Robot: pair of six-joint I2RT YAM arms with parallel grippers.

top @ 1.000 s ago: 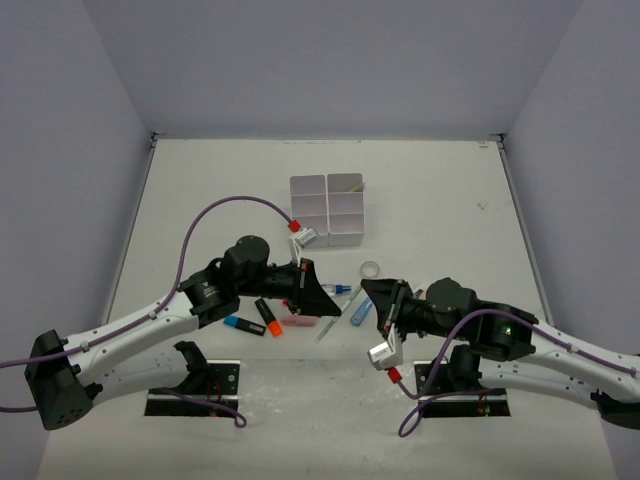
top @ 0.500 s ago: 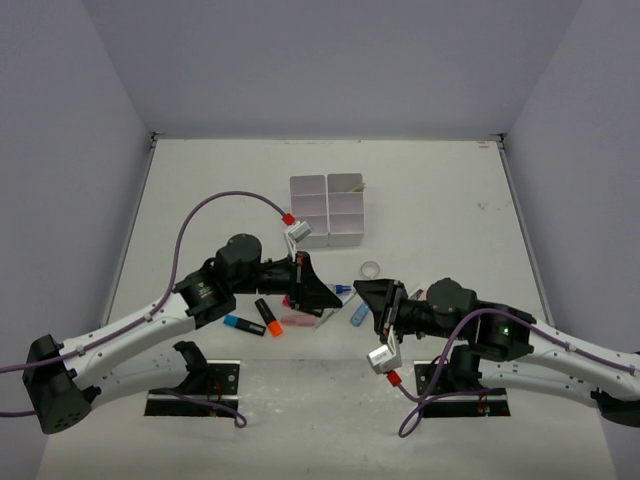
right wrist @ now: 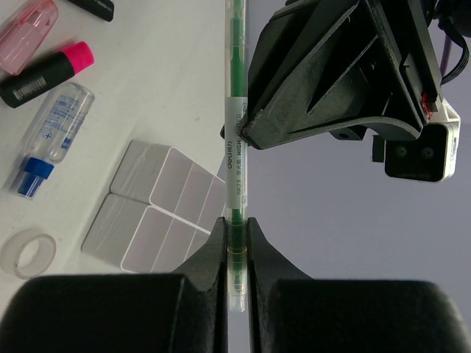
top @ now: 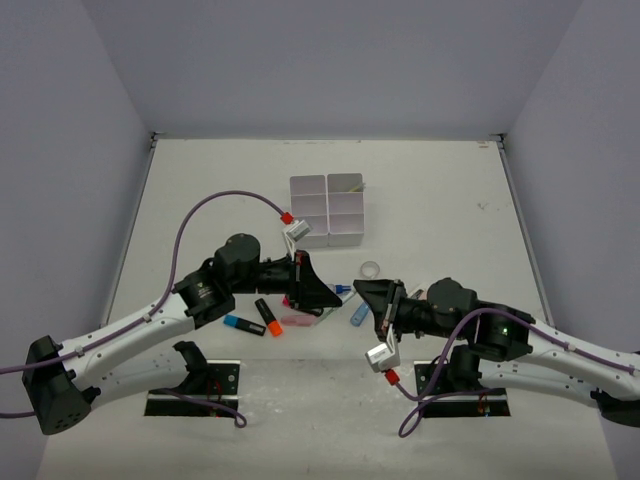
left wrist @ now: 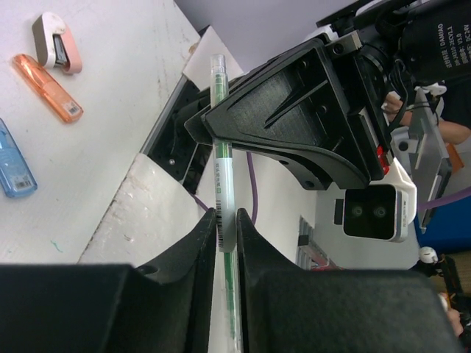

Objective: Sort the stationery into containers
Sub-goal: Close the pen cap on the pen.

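Observation:
A thin green pen [left wrist: 223, 169] hangs in the air between both grippers, above the table. My left gripper [left wrist: 226, 220] is opening slightly around its labelled barrel. My right gripper [right wrist: 235, 224] is shut on the clear end of the same pen [right wrist: 236, 147]. In the top view the left gripper [top: 322, 298] and right gripper [top: 365, 290] meet tip to tip in front of the white tray [top: 345, 238]. More stationery lies under them: a blue-capped glue pen [right wrist: 55, 132], a pink-ended highlighter [right wrist: 48, 70] and a tape ring [top: 370, 269].
Blue-ended [top: 237, 324] and orange-ended [top: 268, 316] highlighters and a pink eraser [top: 297, 321] lie below the left arm. A second blue piece [top: 359, 314] lies by the right gripper. Both arm bases stand at the near edge.
The pen, slanted beside the left gripper a second ago, now spans the two grippers. My right gripper has shifted left and shut on its end. The left arm swung slightly.

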